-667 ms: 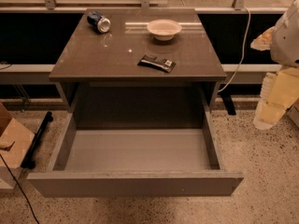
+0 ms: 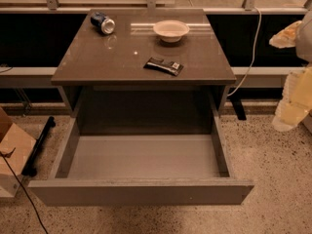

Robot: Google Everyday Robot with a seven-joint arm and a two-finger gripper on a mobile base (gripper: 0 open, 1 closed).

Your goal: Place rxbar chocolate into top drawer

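The rxbar chocolate [image 2: 164,66], a flat black bar with a small white patch, lies on the brown table top [image 2: 97,62], right of the middle and near the front edge. Below it the top drawer [image 2: 141,191] is pulled fully out, and its grey inside holds nothing. My gripper [image 2: 286,35] is a pale shape at the right edge of the view. It is well higher than the table top and well to the right of the bar, apart from it and from the table.
A blue soda can [image 2: 103,23] lies on its side at the table's back left. A white bowl [image 2: 170,30] stands at the back middle. A cardboard box [image 2: 12,152] and a black bar [image 2: 40,145] are on the floor to the left. A white cable [image 2: 251,52] hangs to the right.
My arm at the right edge has shifted slightly to the right. The bar, the can, the bowl and the drawer have not moved.
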